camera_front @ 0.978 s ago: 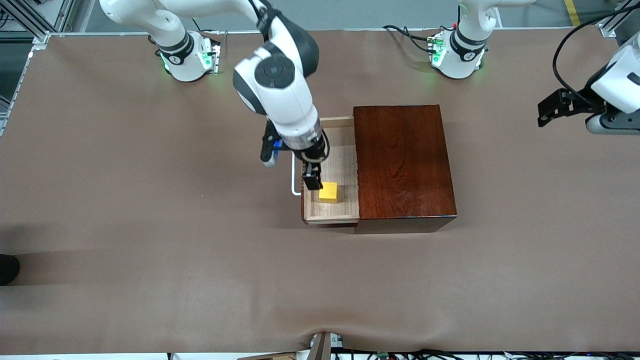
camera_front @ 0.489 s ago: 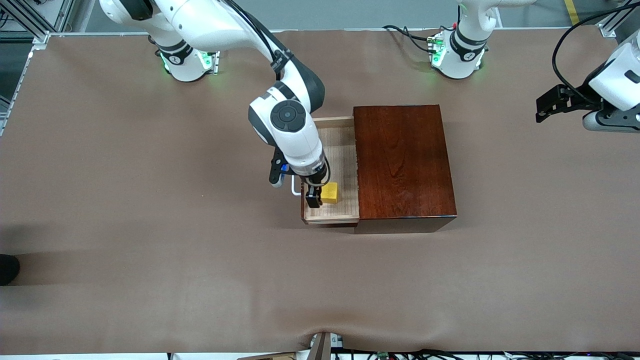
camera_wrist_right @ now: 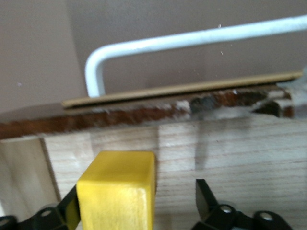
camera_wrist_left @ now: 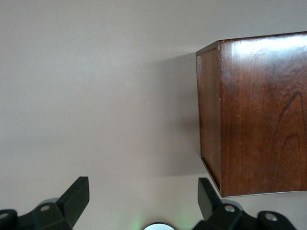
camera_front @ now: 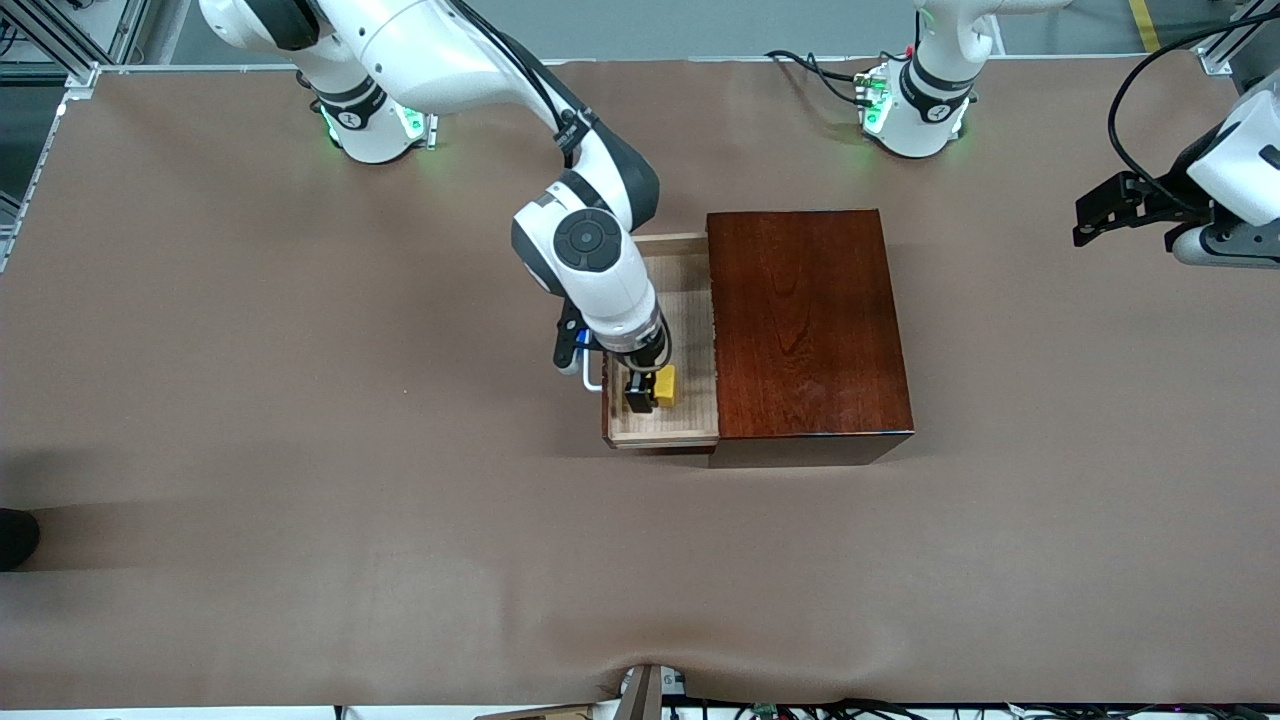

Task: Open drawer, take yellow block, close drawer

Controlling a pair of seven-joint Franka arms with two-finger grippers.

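Right gripper (camera_front: 641,392) dropped lower into drawer (camera_front: 690,300) since earlier frame, jaws apart around yellow block (camera_front: 663,385) on tray floor. Drawer pulled out of wooden box (camera_front: 805,325). Left gripper (camera_front: 1100,212) waits at table's end, jaws apart.

The right end effector (camera_front: 641,392) has come down into the open drawer (camera_front: 662,420) and shifted toward the front camera, from above the yellow block (camera_front: 664,385) to around it, one finger (camera_wrist_right: 72,206) now touching its side. The left end effector (camera_front: 1100,212), over the table's left-arm end, has barely drifted.
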